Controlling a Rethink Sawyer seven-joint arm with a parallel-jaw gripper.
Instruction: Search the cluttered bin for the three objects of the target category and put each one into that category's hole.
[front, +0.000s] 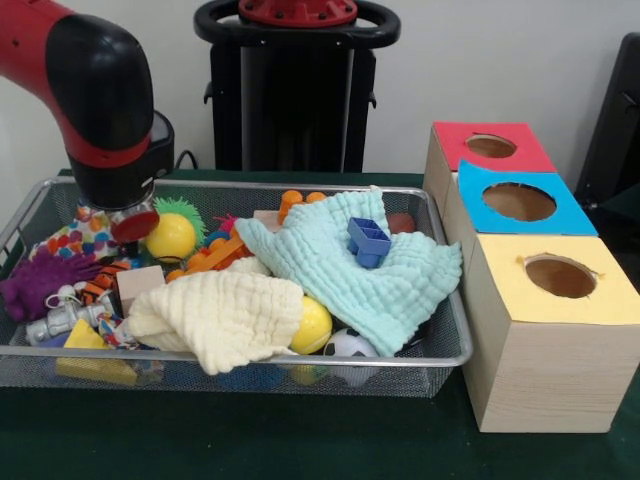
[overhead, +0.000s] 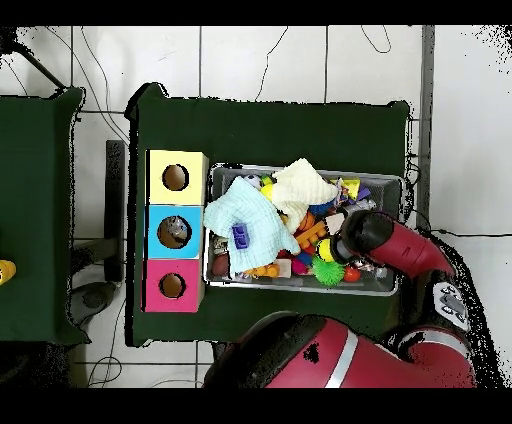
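Note:
The wire mesh bin (front: 262, 357) lies on the green table, full of toys and cloths; it also shows in the overhead view (overhead: 392, 180). My arm comes down into the bin's left end in the front view. The gripper (front: 128, 228) sits low among the toys next to a yellow ball (front: 172, 238), hidden under the wrist in the overhead view (overhead: 358, 236). I cannot see whether it holds anything. A small clear bottle-like thing (front: 62, 321) lies at the bin's front left corner. No other bottle shows.
A pale green cloth (front: 350, 265) and a cream cloth (front: 220, 315) cover much of the bin. Three wooden boxes stand to the right, with red (front: 490, 146), blue (front: 519, 202) and yellow (front: 560, 277) holed tops. Something greyish shows in the blue hole (overhead: 174, 232).

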